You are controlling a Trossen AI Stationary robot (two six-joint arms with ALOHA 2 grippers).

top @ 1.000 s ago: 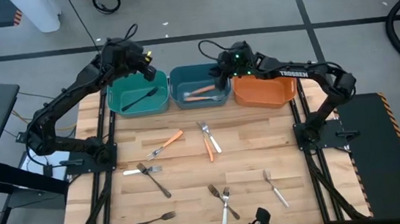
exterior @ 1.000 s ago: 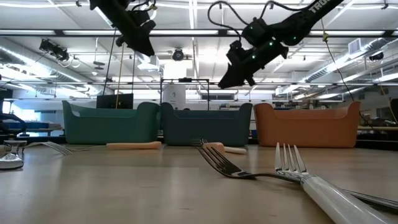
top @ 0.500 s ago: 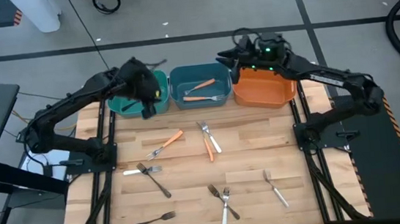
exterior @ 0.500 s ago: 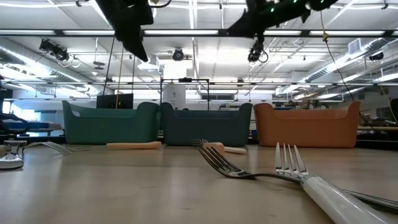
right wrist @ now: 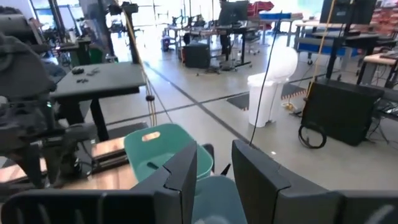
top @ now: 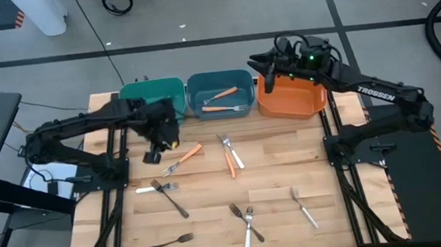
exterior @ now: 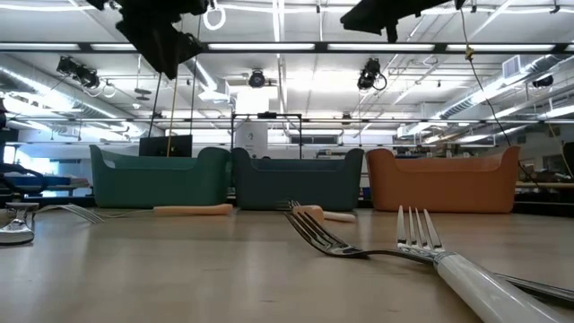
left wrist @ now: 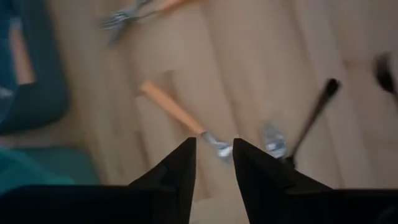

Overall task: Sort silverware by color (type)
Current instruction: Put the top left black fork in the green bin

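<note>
Orange-handled metal fork (top: 182, 158) looks light, stiff, slippery; grip its handle. Left gripper (top: 153, 156) hovers nearby, jaws apart, empty. Right gripper (top: 261, 60) farther away, jaws also apart, empty.

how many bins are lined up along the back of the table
3, side by side along the far edge: a green bin on the left, a blue bin in the middle, an orange bin on the right, partly under the right arm.

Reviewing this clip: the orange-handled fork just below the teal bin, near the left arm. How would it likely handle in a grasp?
The orange-handled fork looks thin and rigid, so probably stiff and light. Lying flat on the wooden table, it may skid rather than roll. Its low profile likely makes the left pincer pinch close to the wood.
</note>
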